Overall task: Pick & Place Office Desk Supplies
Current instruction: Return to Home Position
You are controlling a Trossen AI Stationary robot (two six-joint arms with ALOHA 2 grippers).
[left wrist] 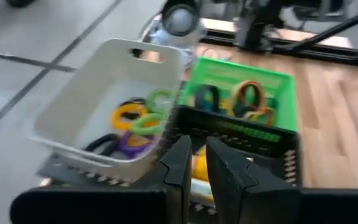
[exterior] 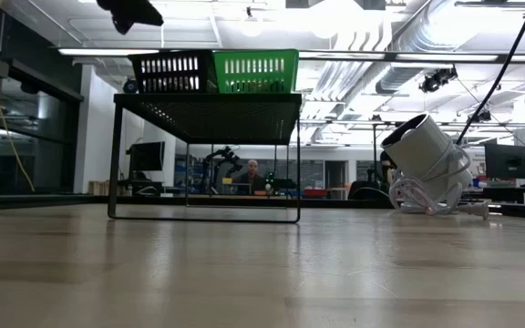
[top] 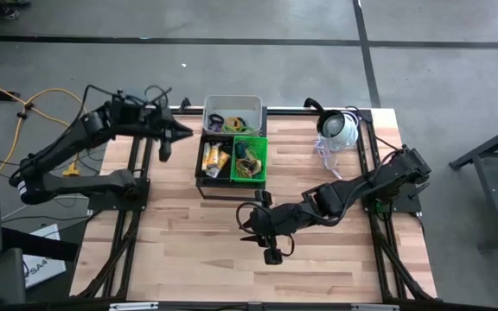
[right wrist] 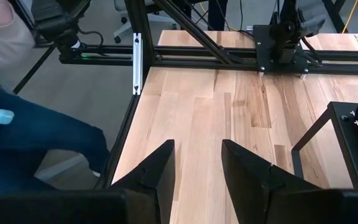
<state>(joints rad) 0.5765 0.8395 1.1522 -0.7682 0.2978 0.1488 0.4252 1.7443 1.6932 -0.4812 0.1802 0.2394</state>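
**Table** [top: 214, 268]: pale wood planks, bare across the front half.

**Person** [right wrist: 36, 143]: off the table's front left corner. Only a blue trouser leg and a light sleeve show, in the right wrist view.

**Right arm:** stretched high over the table from its base at the right edge, elbow bent, forearm pointing toward the left side.

**Right gripper** [right wrist: 197, 143]: in front of the shelf and well apart from it, above bare wood. Its fingers are spread with nothing between them.

**Shelf** [exterior: 208, 105]: black wire top on thin legs, standing in the middle of the table's far half. It carries three bins.

**Black bin** [top: 202, 160]: front left of the shelf. It holds the yellow-and-white packets [top: 216, 160].

**Green bin** [top: 262, 160]: front right of the shelf, touching the black bin. It holds the rubber bands [top: 247, 162].

**Pale gray bin** [top: 233, 105]: behind the other two, at the shelf's far edge. It holds the loops [left wrist: 135, 121], which are purple, green, yellow and black.

**Left arm:** reaches in from its base at the left edge, with the forearm running level toward the shelf.

**Left gripper** [top: 180, 131]: raised above shelf height, just beside the pale gray bin's left side. Its fingers are pressed nearly together and hold nothing.

**White dome device** [top: 340, 130]: right of the shelf, near the far right corner, tilted on its side. Its cable [top: 327, 155] lies bunched just in front of it.

**Seated person** [exterior: 252, 173]: in the room beyond the table, seen under the shelf in the low view.
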